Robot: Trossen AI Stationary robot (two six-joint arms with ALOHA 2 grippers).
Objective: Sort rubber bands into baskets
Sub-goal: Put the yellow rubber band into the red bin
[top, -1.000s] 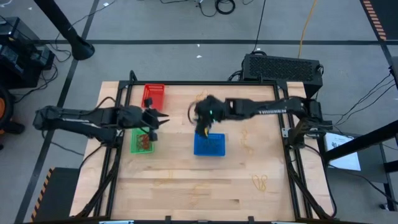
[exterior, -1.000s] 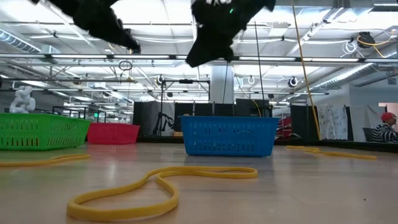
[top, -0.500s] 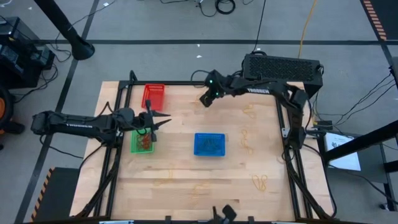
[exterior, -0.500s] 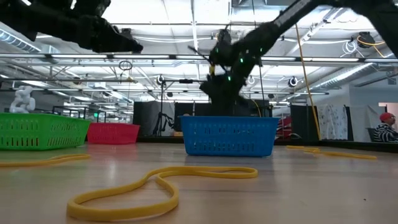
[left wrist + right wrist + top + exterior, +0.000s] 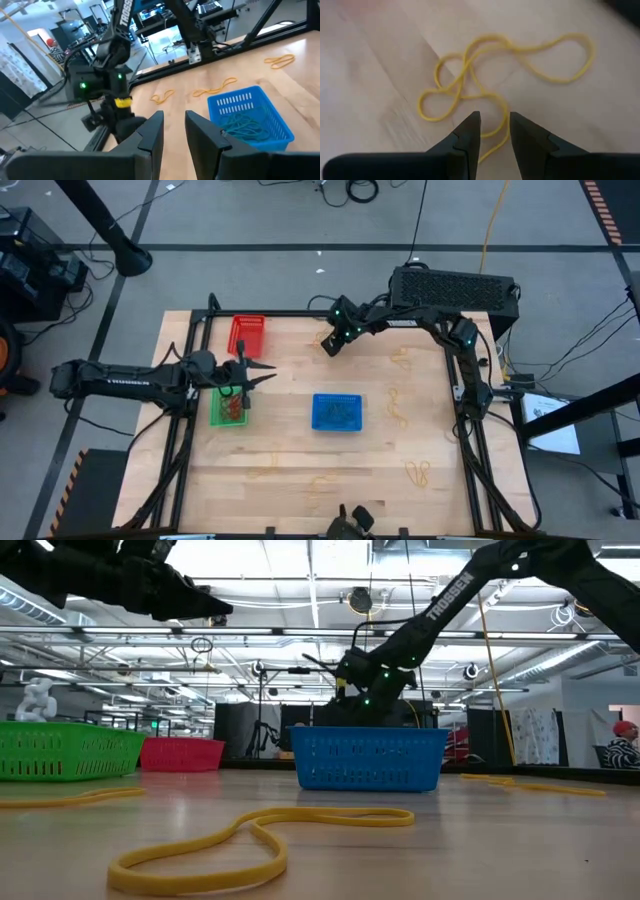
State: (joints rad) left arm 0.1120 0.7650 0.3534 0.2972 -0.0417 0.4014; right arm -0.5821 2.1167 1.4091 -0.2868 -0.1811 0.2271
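Observation:
My right gripper [image 5: 326,347] is open at the table's far edge, close over a tangle of yellow rubber bands [image 5: 485,75], with a strand [image 5: 492,132] running between its fingertips [image 5: 493,120]. My left gripper [image 5: 262,373] is open and empty in the air over the far end of the green basket [image 5: 216,408], which holds reddish bands. The blue basket [image 5: 337,412] stands mid-table and holds blue-green bands [image 5: 240,122]. The red basket [image 5: 247,335] stands at the far left. My right gripper's open fingers point down and stand on either side of one strand of the yellow bands [image 5: 492,132], which lie flat on the table. I cannot tell whether the fingers touch it.
More yellow bands lie loose on the wood: at the right [image 5: 400,358] [image 5: 395,410], near the front right [image 5: 418,472] and the front middle [image 5: 265,472]. One long band [image 5: 260,835] lies close to the low camera. A black box [image 5: 455,288] stands beyond the far right edge.
My right gripper has gone from above the blue basket toward the table's far edge and come down over the yellow bands there. For the last half second it has hardly moved.

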